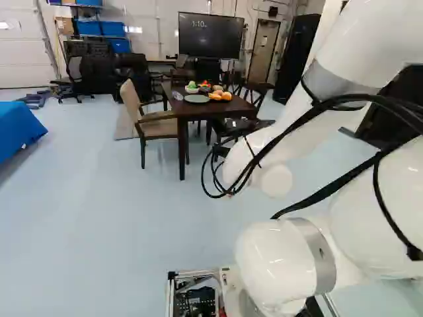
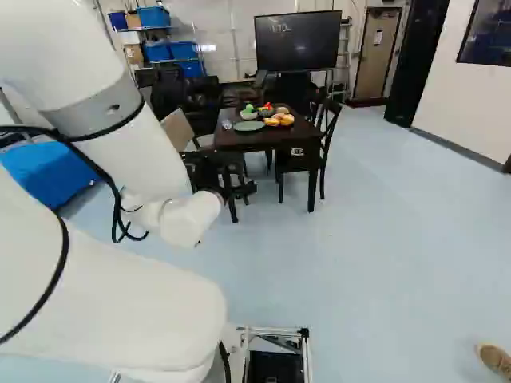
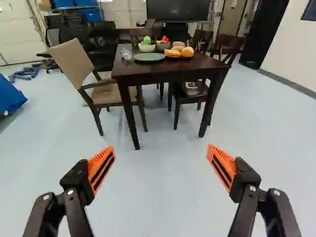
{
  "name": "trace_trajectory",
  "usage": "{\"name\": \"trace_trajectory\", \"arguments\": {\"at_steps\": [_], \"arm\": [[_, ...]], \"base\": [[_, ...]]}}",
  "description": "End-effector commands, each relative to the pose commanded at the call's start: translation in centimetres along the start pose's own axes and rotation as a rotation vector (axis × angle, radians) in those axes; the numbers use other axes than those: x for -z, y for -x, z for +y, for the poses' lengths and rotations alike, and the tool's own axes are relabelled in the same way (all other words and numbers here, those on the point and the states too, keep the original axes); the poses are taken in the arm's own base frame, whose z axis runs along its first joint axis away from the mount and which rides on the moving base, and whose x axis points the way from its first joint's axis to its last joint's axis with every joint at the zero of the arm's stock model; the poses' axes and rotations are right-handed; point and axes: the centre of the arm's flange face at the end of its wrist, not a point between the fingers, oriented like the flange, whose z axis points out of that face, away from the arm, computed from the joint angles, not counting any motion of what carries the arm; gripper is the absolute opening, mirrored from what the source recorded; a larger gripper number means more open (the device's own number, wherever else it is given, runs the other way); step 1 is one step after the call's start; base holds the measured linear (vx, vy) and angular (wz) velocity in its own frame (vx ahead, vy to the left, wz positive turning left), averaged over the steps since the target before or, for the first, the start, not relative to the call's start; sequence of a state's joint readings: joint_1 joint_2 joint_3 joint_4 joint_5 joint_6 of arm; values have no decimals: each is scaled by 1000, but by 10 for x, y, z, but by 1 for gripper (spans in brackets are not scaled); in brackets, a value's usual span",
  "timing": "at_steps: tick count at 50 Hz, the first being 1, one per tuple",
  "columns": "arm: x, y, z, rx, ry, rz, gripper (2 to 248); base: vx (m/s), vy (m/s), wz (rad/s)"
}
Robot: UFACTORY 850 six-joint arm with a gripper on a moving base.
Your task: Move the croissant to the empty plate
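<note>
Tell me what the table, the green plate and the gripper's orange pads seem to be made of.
Table: probably dark-stained wood or veneer, given its deep brown colour and soft sheen.
Green plate: smooth-looking, perhaps glazed ceramic, though plastic is possible.
Orange pads: likely matte rubber or flexible plastic, judging by the moulded ribs.

Screen (image 1: pixel 221 38): "1:10", light digits at its upper left, beyond the table (image 3: pixel 173 68).
Door (image 2: pixel 375 64): pale sheet (image 2: pixel 378 37), beyond the table and to its right; too small to read.
Dark chair (image 3: pixel 185 97): pale marking on the seat, beside the table; unreadable.
</note>
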State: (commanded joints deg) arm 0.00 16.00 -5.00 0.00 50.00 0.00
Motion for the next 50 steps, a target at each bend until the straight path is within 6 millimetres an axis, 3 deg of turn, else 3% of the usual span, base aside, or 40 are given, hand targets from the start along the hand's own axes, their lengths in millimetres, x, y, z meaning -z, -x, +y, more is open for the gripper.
{"name": "trace_trajectory", "arguments": {"at_steps": [50], "arm": [[0,0,0,0,0,0,247]], "base": [[1,-2,-2]]}}
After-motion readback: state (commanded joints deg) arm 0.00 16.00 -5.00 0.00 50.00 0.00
